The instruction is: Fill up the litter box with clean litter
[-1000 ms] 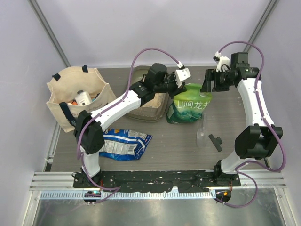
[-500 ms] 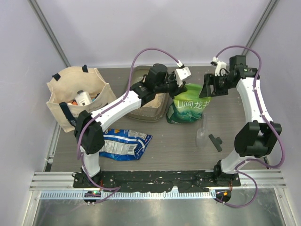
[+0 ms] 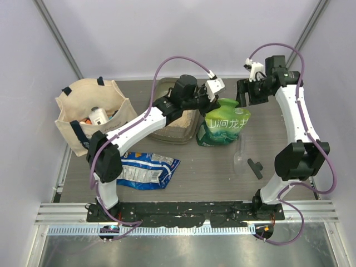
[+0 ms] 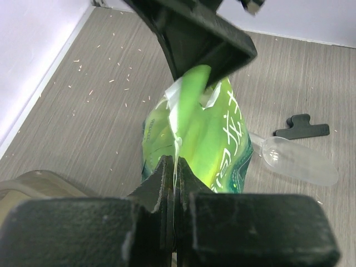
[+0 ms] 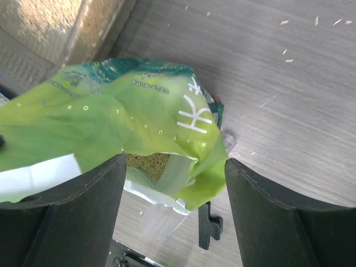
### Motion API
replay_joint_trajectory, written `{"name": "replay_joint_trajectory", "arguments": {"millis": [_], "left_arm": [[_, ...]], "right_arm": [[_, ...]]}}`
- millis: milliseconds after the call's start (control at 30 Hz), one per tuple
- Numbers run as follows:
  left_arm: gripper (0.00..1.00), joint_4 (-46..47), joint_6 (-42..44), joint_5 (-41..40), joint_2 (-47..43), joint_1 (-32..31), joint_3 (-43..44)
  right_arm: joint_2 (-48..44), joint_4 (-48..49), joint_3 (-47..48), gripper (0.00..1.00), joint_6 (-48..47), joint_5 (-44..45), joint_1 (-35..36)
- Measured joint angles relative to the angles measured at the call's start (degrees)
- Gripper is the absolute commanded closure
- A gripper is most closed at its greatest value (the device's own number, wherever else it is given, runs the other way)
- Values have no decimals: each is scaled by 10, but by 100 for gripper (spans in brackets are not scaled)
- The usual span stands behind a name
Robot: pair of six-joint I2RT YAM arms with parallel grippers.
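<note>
The left fingers [image 4: 173,186] are pinched shut on the top edge of the green bag [image 4: 214,144]. The right fingers [image 3: 245,95] are wide open near the bag's mouth and hold nothing. Some litter [image 5: 148,161] shows inside the mouth. The litter box [image 3: 167,137] stands just beside the bag on the worktop [image 3: 278,161].

Grey table [image 3: 211,167], litter box [image 3: 172,135], tote bag [image 3: 75,108], blue packet [image 3: 147,169], scoop [image 3: 239,153]

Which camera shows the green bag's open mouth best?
The right wrist view: it looks into the open mouth of the green bag, tan granules showing inside. The left wrist view shows only the top edge pinched in the left claw. The top external view shows the whole bag, upright, but not its inside.
</note>
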Motion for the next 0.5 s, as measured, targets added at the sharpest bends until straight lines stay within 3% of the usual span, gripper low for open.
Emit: {"name": "replay_joint_trajectory", "arguments": {"millis": [167, 500], "left_arm": [[100, 5, -11, -5, -11, -3, -11], [100, 15, -23, -18, -14, -2, -19]], "right_arm": [[0, -18, 51, 24, 0, -13, -23], [21, -50, 37, 24, -21, -35, -25]]}}
